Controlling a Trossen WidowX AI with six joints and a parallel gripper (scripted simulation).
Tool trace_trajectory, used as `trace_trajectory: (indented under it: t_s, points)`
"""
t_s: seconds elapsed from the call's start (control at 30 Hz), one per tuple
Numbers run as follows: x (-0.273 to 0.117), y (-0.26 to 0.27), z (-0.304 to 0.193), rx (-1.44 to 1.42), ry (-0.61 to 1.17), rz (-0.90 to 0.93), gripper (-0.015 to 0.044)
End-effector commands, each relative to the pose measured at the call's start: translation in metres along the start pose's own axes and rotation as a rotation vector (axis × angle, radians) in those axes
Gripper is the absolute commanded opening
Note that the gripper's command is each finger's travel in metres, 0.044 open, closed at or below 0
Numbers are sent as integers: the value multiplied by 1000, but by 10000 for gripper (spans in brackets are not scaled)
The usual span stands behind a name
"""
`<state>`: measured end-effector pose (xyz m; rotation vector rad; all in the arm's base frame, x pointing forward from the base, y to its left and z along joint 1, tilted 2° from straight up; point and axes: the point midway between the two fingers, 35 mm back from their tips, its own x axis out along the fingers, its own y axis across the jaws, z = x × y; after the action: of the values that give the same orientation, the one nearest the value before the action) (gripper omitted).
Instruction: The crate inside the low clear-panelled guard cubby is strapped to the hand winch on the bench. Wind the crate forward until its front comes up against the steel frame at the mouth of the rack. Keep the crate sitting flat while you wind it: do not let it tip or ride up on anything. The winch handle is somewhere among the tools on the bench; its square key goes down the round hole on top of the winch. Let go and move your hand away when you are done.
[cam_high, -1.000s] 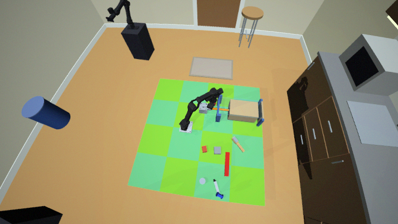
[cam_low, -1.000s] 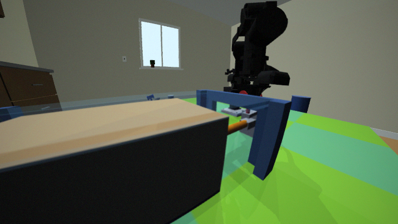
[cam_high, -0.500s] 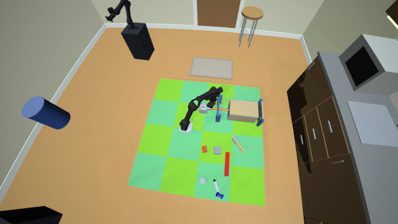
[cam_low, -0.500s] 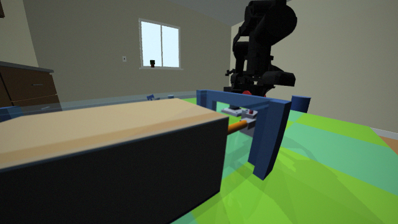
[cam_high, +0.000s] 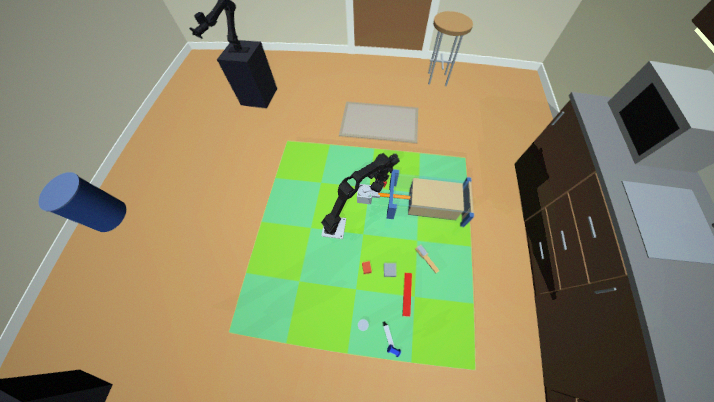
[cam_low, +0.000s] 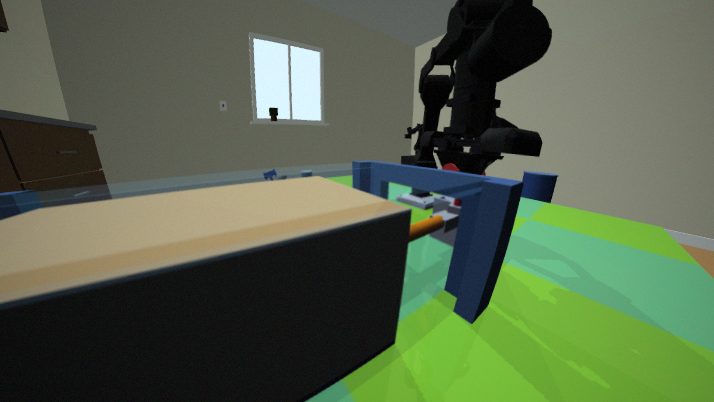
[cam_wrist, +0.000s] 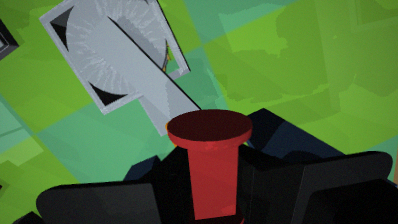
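The tan crate (cam_high: 436, 196) (cam_low: 200, 220) sits flat inside the guard cubby. A gap, crossed by the orange strap (cam_high: 400, 196) (cam_low: 425, 227), separates its front from the blue frame (cam_high: 389, 211) (cam_low: 482, 240) at the mouth. The grey winch (cam_high: 364, 199) (cam_wrist: 82, 45) stands beyond the frame. The winch handle's flat grey arm (cam_wrist: 145, 70) lies across the winch top and points toward the frame side. My gripper (cam_high: 381, 185) (cam_wrist: 204, 141) is shut on the handle's red knob (cam_wrist: 212, 165), beside the frame. The key and its hole are hidden.
A second blue frame (cam_high: 467, 218) stands at the crate's rear. On the mat lie a wooden-handled tool (cam_high: 430, 262), a red bar (cam_high: 407, 295), a red block (cam_high: 366, 267), a grey block (cam_high: 390, 270), a pale disc (cam_high: 363, 325) and a blue-and-white tool (cam_high: 389, 335).
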<state>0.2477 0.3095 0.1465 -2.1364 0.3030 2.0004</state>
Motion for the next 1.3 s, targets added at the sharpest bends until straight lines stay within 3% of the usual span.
trace_trajectory:
  t_s: [0.0, 1.27]
  points:
    - [0, -17, 22, -31, -26, -28, 0]
    - [-1, -32, 61, -31, -30, -30, 0]
